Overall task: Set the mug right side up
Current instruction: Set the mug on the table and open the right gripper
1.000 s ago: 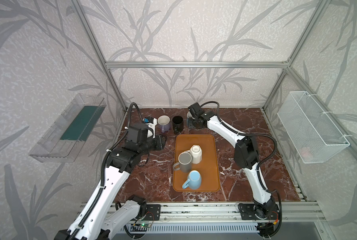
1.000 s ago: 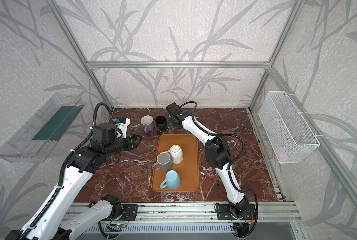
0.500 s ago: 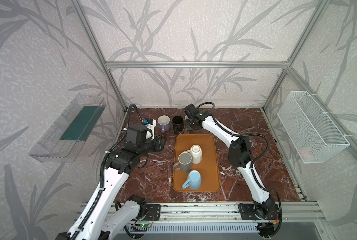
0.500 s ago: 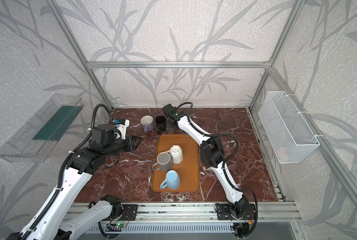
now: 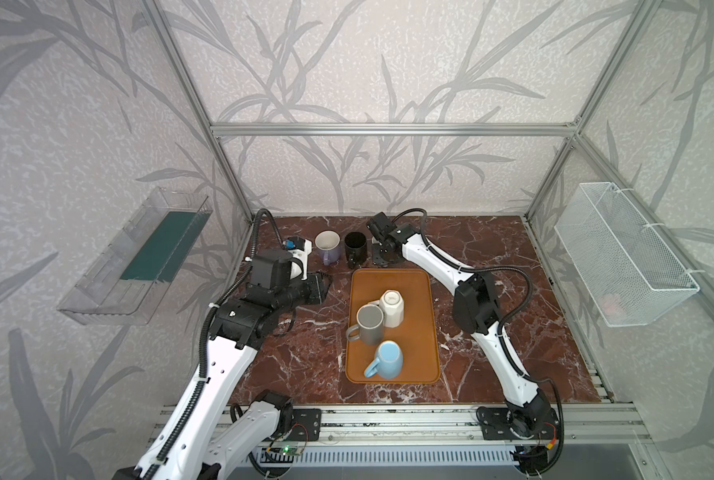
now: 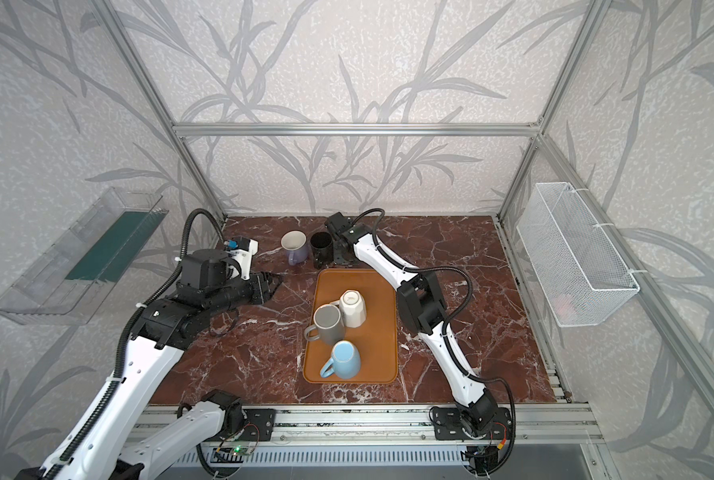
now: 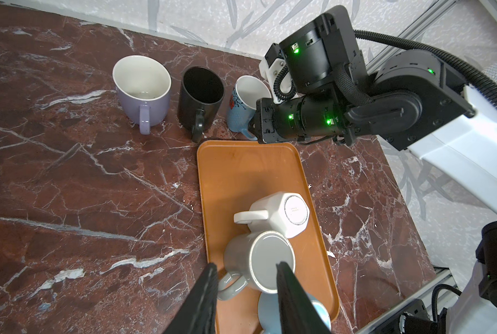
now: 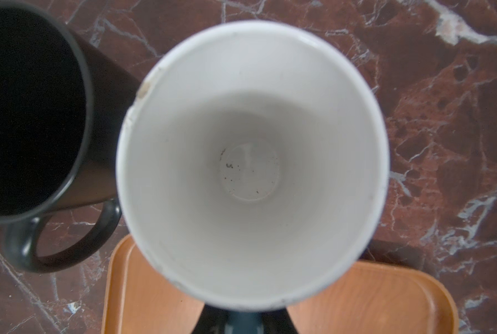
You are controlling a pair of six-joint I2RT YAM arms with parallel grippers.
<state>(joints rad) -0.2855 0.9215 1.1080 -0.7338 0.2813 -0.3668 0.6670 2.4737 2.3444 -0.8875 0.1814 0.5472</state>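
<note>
A mug with a blue floral outside and white inside (image 7: 246, 105) stands mouth up beside the black mug (image 7: 202, 98), just behind the orange tray (image 7: 241, 173). My right gripper (image 7: 254, 127) is shut on its handle. In the right wrist view its white inside (image 8: 250, 162) fills the frame, with the gripper (image 8: 243, 321) under the rim. In both top views the right wrist (image 5: 382, 241) hides this mug. Whether its base touches the table I cannot tell. My left gripper (image 7: 246, 289) is open and empty, hovering left of the tray (image 5: 326, 286).
On the tray (image 5: 388, 278) three mugs sit upside down: white (image 5: 392, 307), grey (image 5: 370, 324), light blue (image 5: 388, 359). A purple mug (image 5: 327, 246) and the black mug (image 5: 355, 247) stand upright at the back. Marble table (image 5: 297, 357) all round.
My right arm has come down a little with the mug. The left arm has barely moved.
</note>
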